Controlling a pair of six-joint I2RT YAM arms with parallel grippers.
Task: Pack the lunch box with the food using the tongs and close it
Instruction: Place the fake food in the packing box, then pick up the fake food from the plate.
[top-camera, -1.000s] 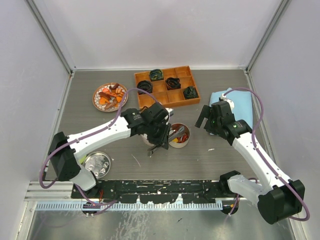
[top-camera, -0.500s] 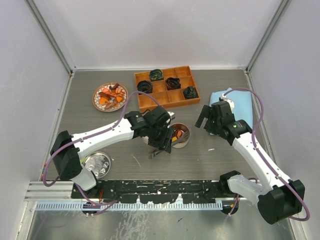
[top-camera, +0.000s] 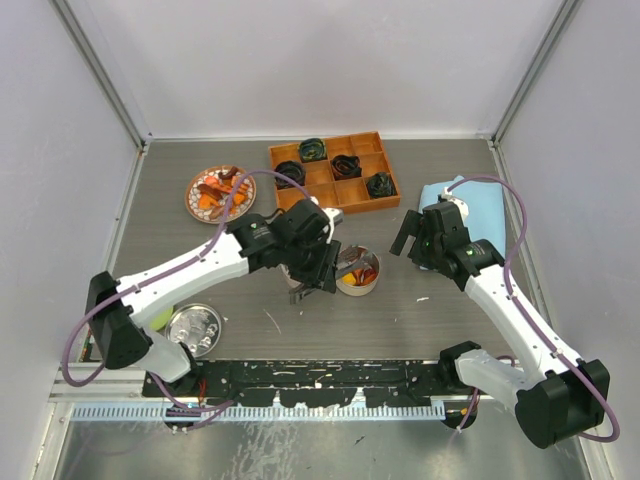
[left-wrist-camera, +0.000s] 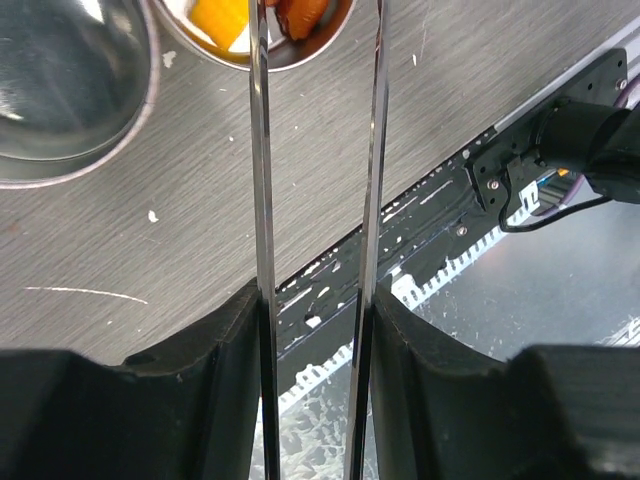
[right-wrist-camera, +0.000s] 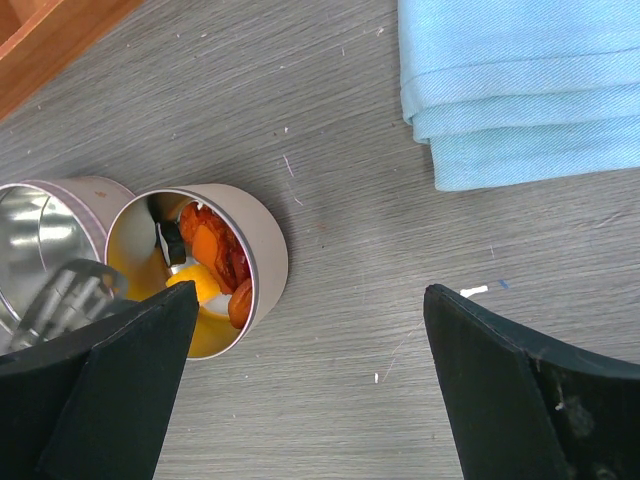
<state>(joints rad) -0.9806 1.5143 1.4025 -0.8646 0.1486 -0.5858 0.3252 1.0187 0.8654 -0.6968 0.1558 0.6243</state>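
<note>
- Top view: the left end effector (top-camera: 312, 272) hung over the two tins in the middle of the tabletop (top-camera: 160, 235). It was just beside the filled tin (top-camera: 357, 292), which had orange and red food (top-camera: 366, 268) inside.
- More food (top-camera: 218, 190) lay on the plate (top-camera: 188, 195) at the far left, well apart from the tins. I judged the packing to be only partly done.
- The silver lid (top-camera: 195, 328) lay near the base of the left arm, away from the tins, so the closing was not yet done.
- The right end effector (top-camera: 410, 238) hovered beside the blue cloth (top-camera: 475, 205) and carried nothing.
- Left wrist view: the left end effector (left-wrist-camera: 318, 330) was pinching the tongs (left-wrist-camera: 262, 200) between its fingers (left-wrist-camera: 215, 370).
- The two thin arms of the tongs stood apart and ran up to the filled tin (left-wrist-camera: 300, 62).
- Their tips were cut off at the picture edge, so I could not tell whether they carried a piece.
- The empty tin (left-wrist-camera: 60, 70) stood just beside the filled one.
- Right wrist view: the right end effector (right-wrist-camera: 310, 300) was spread wide, with only bare tabletop between its fingers.
- The filled tin (right-wrist-camera: 270, 260) appeared to touch the empty tin (right-wrist-camera: 40, 220).
- The food (right-wrist-camera: 205, 250) covered only part of the filled tin's bottom.
- The blue cloth (right-wrist-camera: 520, 90) and a corner of the wooden tray (right-wrist-camera: 50, 25) lay farther off.
</note>
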